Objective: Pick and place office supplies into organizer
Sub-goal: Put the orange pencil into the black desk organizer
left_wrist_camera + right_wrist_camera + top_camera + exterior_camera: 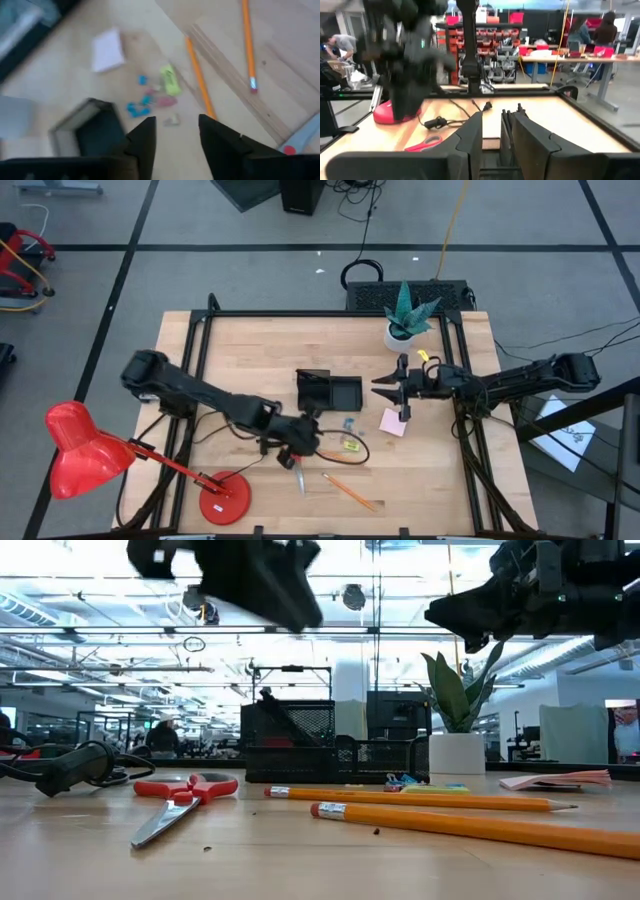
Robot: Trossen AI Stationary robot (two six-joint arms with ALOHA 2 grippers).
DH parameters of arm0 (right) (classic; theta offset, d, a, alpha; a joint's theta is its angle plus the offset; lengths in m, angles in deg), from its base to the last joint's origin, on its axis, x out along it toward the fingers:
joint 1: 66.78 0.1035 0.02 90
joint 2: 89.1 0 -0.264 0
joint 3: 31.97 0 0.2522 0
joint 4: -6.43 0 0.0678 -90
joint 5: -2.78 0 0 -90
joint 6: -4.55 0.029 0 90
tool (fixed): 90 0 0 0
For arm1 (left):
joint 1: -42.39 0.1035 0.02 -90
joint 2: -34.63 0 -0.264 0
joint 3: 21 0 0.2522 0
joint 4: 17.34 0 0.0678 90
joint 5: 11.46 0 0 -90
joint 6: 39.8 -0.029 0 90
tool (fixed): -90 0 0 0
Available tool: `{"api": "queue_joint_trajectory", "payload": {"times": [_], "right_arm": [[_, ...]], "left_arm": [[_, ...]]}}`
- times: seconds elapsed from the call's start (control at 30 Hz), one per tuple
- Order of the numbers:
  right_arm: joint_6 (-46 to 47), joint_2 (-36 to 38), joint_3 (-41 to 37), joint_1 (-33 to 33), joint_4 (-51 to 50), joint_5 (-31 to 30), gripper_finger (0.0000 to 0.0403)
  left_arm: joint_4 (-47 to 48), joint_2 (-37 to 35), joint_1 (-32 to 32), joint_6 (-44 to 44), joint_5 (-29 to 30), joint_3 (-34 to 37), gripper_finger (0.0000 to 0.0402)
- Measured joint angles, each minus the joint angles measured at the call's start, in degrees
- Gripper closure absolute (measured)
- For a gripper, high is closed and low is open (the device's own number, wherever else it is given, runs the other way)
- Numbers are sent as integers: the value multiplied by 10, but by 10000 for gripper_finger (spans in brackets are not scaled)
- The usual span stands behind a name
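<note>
The black organizer point(328, 390) stands mid-table, also in the low view point(300, 745). Red-handled scissors point(299, 472) and two orange pencils point(350, 491) lie flat near the near edge. Blue clips point(348, 424), a yellow piece point(351, 445) and the pink sticky pad point(393, 423) lie right of the organizer's front. My left gripper point(177, 127) is open and empty, raised above the table near the scissors point(185, 795), looking down on the clips point(136, 102). My right gripper point(378, 386) is open, raised just right of the organizer, and holds nothing I can see.
A red desk lamp point(85, 450) with its round base point(224, 498) stands at the near left. A white plant pot point(402, 332) sits at the far right. A black cable point(340, 442) loops by my left gripper. Bare wood shows on the left half.
</note>
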Motion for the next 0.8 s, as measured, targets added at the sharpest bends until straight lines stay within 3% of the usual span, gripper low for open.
{"api": "queue_joint_trajectory", "payload": {"times": [0.13,0.3,0.4,0.5,0.6,0.8], "right_arm": [[1,-7,39,18,-81,-1,303],[-2,-20,110,60,-183,-3,303],[5,-24,151,97,-252,-10,303],[18,-47,199,142,-306,-59,302],[39,-94,247,179,-366,-106,302],[107,-214,346,212,-421,-107,280]], "left_arm": [[-29,-93,2,15,38,63,314],[-150,-227,10,62,56,219,390],[-234,-297,13,73,62,318,389],[-277,-362,21,73,73,394,382],[-291,-424,31,74,74,422,390],[-246,-516,35,91,75,431,385]]}}
